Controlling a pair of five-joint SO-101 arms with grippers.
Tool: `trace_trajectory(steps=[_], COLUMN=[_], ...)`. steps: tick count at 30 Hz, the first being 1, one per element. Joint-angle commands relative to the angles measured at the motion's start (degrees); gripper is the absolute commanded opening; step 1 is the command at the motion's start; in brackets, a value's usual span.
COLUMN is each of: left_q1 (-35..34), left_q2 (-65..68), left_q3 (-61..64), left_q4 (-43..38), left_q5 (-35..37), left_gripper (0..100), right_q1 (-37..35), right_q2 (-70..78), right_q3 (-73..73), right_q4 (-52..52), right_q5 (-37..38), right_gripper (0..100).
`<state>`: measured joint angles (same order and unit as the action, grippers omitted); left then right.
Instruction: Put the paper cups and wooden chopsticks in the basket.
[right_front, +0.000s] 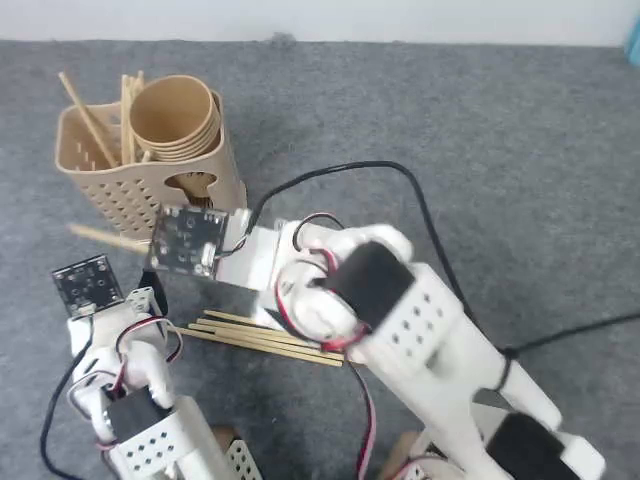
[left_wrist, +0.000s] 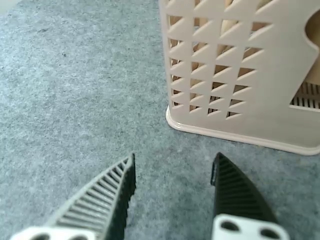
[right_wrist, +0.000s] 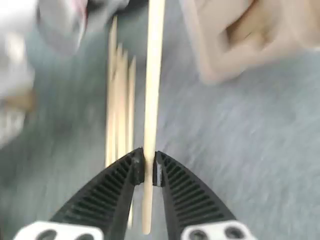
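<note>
A beige latticed basket (right_front: 135, 195) stands at the back left. It holds a stack of paper cups (right_front: 178, 115) and a few wooden chopsticks (right_front: 90, 120). My right gripper (right_wrist: 148, 167) is shut on a single chopstick (right_wrist: 152, 75), which pokes out in front of the basket (right_front: 105, 237). Several more chopsticks (right_front: 260, 335) lie side by side on the grey carpet beneath the right arm (right_wrist: 120, 100). My left gripper (left_wrist: 172, 175) is open with nothing in it, low over the carpet, a short way before the basket's wall (left_wrist: 240, 75).
Grey carpet covers the table. A black cable (right_front: 420, 210) loops from the right arm across the middle and off to the right. The right arm's white body (right_front: 430, 340) spans the lower centre.
</note>
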<state>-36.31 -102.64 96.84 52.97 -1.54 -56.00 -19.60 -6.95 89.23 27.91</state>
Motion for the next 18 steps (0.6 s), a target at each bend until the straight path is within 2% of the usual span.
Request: trace_trajectory(steps=[1, 11, 15, 18], left_q1=[-0.1, -0.1, -0.1, -0.1], left_q2=[0.3, 0.3, 0.3, 0.3], left_q3=[-0.2, -0.2, -0.2, -0.2], left_q4=[-0.2, -0.2, -0.2, -0.3], left_q5=[-0.6, -0.6, -0.6, -0.6], left_gripper=[24, 24, 24, 24], right_q1=[-0.5, -0.4, -0.4, -0.5], right_q2=[-3.2, 9.1, 16.9, 24.0], right_q3=[-1.1, -1.1, -1.8, -5.1], right_q4=[-14.5, -61.6, -75.7, -81.5], right_q5=[-9.9, -38.2, -40.1, -40.1], right_gripper=[0.8, 0.8, 0.8, 0.8])
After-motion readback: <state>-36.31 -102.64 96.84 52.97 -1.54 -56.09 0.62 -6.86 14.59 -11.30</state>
